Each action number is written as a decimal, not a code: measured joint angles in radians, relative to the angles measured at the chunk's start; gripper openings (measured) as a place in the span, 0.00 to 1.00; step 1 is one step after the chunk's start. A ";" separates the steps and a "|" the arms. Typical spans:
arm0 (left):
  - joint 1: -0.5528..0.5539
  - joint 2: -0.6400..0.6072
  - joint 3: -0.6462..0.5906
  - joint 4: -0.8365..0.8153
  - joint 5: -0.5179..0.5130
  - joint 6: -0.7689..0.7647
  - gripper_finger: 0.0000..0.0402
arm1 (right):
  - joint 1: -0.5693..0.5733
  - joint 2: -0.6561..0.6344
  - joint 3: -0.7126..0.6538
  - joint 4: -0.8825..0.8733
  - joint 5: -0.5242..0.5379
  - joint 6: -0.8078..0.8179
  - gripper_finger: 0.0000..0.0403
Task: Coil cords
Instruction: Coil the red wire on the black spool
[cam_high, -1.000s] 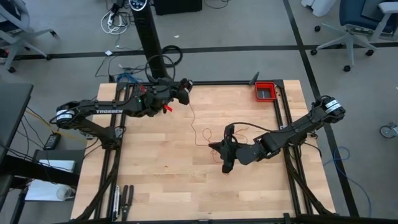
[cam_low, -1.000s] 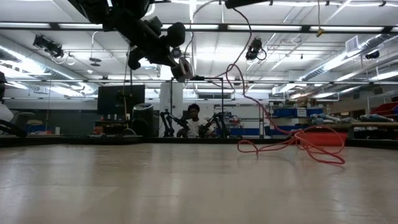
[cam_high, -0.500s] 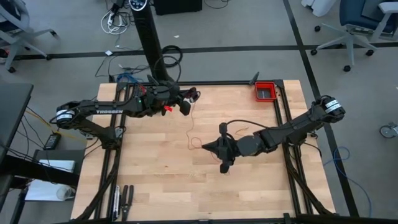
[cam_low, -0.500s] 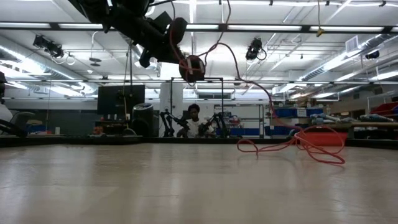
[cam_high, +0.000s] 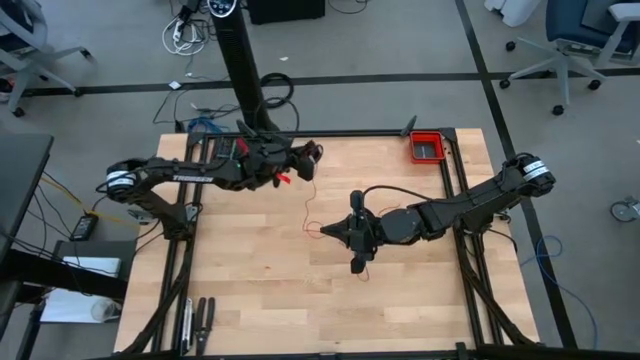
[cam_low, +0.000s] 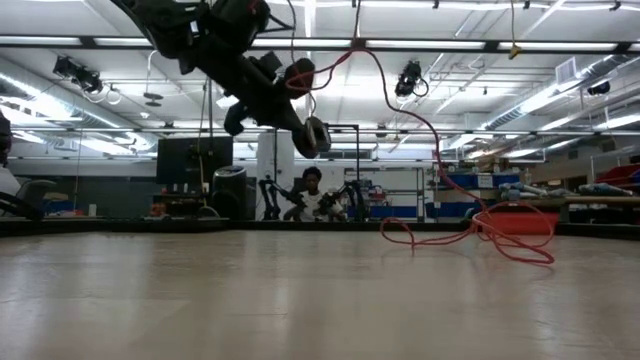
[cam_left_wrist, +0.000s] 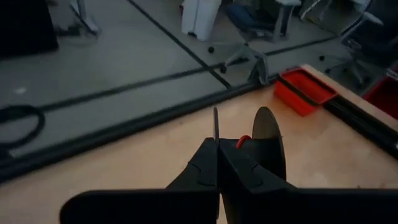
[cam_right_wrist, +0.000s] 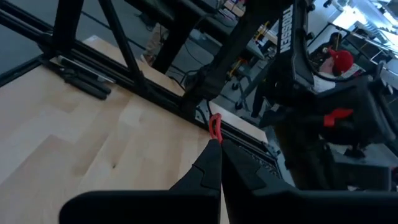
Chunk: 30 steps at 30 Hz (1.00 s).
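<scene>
Right claw (cam_right_wrist: 219, 146) closed at lower centre, pinching red cord (cam_right_wrist: 215, 127); wooden surface (cam_right_wrist: 81, 149) left; left arm (cam_right_wrist: 323, 93) at right.

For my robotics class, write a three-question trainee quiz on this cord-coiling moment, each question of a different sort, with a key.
1. True or false: the left gripper is shut on the red cord.
2. Multiple choice: the red bin sits at (A) the table's far right corner, (B) the table's centre, (C) the floor.
3. Fill in: the right gripper, near the table's middle, is shut on the ____.

Key: 1 true; 2 A; 3 red cord, whose end shows between its fingertips in the right wrist view.
</scene>
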 joint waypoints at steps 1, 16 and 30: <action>0.000 0.006 0.000 -0.006 0.022 -0.013 0.01 | 0.000 0.000 0.000 0.001 0.000 0.000 0.00; -0.005 0.034 0.000 -0.049 0.203 0.049 0.01 | -0.005 -0.052 0.000 0.105 -0.029 -0.008 0.00; -0.128 0.034 0.000 -0.027 0.247 0.437 0.01 | -0.070 -0.078 -0.001 0.081 0.046 -0.029 0.00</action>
